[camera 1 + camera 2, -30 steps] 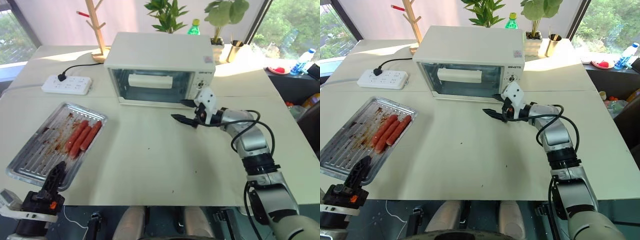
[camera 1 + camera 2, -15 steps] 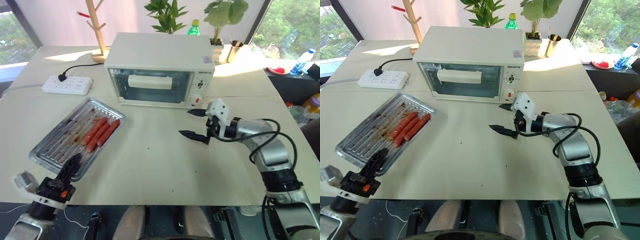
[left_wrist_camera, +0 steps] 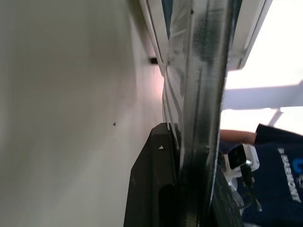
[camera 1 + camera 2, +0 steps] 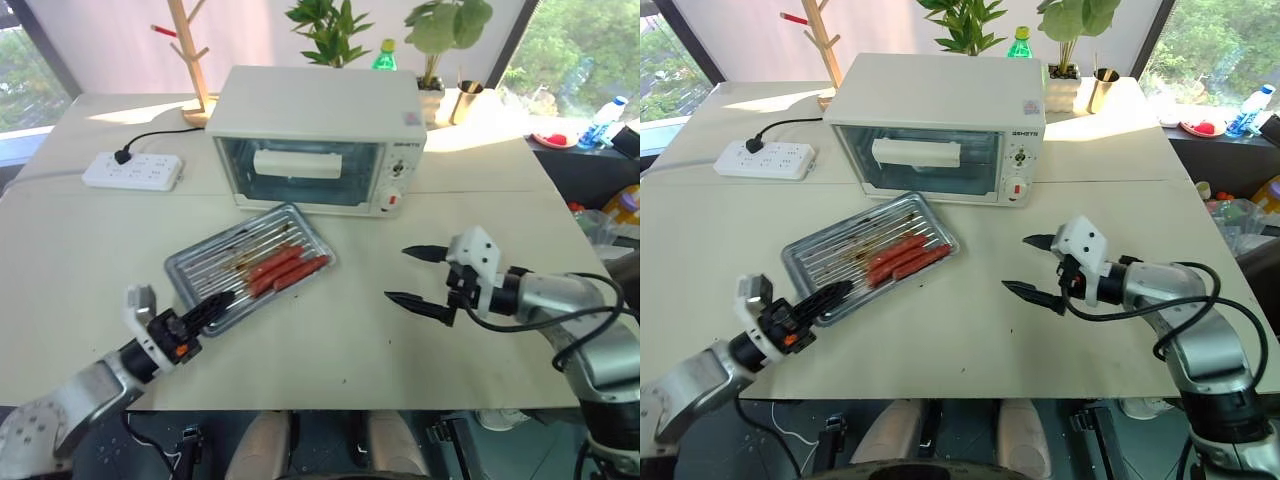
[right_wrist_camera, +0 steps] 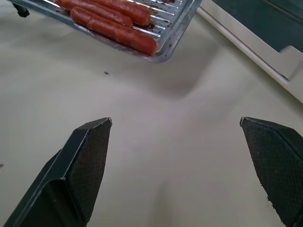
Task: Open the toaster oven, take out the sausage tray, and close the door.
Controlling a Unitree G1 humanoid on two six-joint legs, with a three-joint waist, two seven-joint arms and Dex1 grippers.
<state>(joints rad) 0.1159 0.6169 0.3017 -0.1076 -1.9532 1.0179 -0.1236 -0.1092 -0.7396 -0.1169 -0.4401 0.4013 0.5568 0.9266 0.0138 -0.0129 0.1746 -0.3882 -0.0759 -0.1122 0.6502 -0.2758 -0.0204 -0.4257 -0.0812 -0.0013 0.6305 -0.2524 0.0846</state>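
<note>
In front of the toaster oven (image 4: pixel 318 140), at about 6 o'clock from its glass front, the sausage tray (image 4: pixel 250 266) is out in the open over the table (image 4: pixel 330 330), with several red sausages (image 4: pixel 285 270) lying on its wire rack. The left gripper (image 4: pixel 205 311) is clamped shut on the tray's near corner at roughly 7 o'clock; whether the tray rests on the table or hangs just above it cannot be told. The door (image 4: pixel 303 172) looks closed flush against the oven, its white bar handle (image 4: pixel 299 163) horizontal across the glass. The right gripper (image 4: pixel 428 276) hovers empty at about 3 o'clock from the tray, well apart from it, its jaws spread wide. Judging by this, opening, removal and closing appear done; what seems left is setting the tray down and letting go.
</note>
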